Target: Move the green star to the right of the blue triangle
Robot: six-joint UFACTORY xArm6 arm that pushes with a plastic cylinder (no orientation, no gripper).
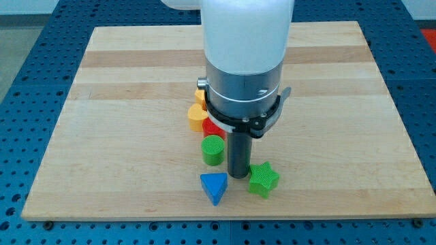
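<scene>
The green star (263,179) lies near the view's bottom, just right of my tip (238,175) and touching or nearly touching it. The blue triangle (214,186) lies just left of and slightly below the tip. The star is to the right of the triangle, with the rod between them. The rod hangs from the large white and grey arm body that fills the view's top centre.
A green cylinder (212,150) stands left of the rod. A red block (212,128), a yellow heart-like block (197,117) and an orange-yellow block (201,95) sit behind it, partly hidden by the arm. The wooden board (122,82) rests on a blue perforated table.
</scene>
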